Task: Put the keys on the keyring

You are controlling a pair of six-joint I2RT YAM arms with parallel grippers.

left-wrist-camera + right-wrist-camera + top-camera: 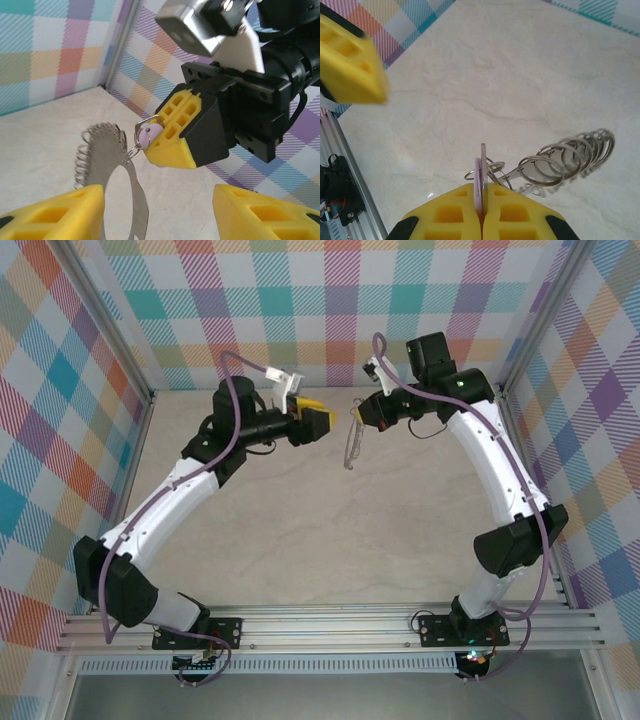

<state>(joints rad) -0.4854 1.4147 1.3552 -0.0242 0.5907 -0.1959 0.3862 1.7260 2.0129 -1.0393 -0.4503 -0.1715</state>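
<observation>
Beige tabletop (300, 540) with pale marble-like veins lies under both arms, and walls of pastel checked pattern (60, 390) stand around it. On the left side, the left gripper (322, 420) has two blocky yellow plastic fingers (65, 215) with square hollows in their sides. These fingers stand wide apart and nothing is gripped between them.

In the air between the two arms hangs the large thin silver-grey metal keyring (350, 450). It is a flat, shiny band bent into a hoop (136, 192). Along its rim many small wire rings (87, 150) sit close together like a coil. In the left wrist view the lower part of the hoop hangs beyond the tips of the open fingers.

At the upper rim of the keyring is the tiny key with a smooth, rounded lilac head (149, 134). Its head is pinched flat between the closed yellow fingers of the right gripper (159, 137), so the jaws are clamped on it. From the right wrist view the head shows edge-on as a thin plate. I cannot tell whether the key is already threaded onto the hoop.
</observation>
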